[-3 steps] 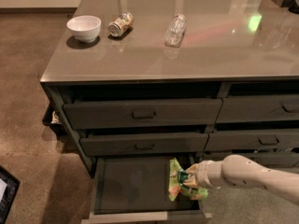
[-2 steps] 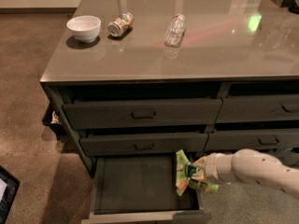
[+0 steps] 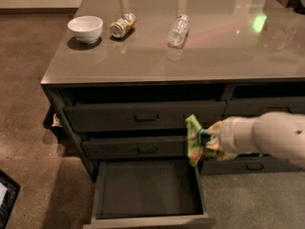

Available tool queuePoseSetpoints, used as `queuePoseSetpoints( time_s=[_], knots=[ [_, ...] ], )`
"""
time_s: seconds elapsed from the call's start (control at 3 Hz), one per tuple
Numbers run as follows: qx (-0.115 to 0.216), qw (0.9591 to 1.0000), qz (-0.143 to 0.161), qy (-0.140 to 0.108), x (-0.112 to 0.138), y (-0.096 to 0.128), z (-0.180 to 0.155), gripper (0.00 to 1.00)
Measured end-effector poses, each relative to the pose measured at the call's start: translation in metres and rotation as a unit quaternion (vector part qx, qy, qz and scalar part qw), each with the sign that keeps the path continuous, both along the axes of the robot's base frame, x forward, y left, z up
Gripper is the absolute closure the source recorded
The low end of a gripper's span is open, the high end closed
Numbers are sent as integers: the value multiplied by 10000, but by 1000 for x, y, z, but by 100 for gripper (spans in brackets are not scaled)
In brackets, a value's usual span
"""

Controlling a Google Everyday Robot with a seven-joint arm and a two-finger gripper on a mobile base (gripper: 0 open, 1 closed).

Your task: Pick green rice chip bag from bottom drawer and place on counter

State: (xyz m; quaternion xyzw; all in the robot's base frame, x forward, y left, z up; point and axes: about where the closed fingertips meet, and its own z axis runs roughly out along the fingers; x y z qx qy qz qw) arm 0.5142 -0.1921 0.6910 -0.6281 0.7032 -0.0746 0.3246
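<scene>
A white bowl sat on the left part of the tabletop, close to its left edge. A little further right on the tabletop, a tin can lay on its side. Below the front edge of the tabletop, on its left half, were three drawers, one under the other. The two upper drawers were pushed in. The bottom drawer was pulled far out, and its dark floor showed. Near the middle of the tabletop, a clear bottle lay on its side. The green rice chip bag hung in the air below the front edge of the tabletop, in front of the pushed-in drawers. It touched none of them. The end effector was right there too, mostly hidden by the crinkly bag. It was pinched tight on the bag and held it up. A fat white arm reached in from the right side, lower than the tabletop.
</scene>
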Motion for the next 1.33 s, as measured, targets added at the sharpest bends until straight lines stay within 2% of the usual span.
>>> queuePoseSetpoints(
  time_s=[0.33,0.67,1.0,1.33],
  knots=[
    [-259,9989,-4,-391,23,0,79,100],
    [-462,9961,-30,-755,43,10,157,100],
    [-598,9929,-59,-1025,62,30,214,100],
    [-665,9900,-28,-1244,86,71,256,100]
  ],
)
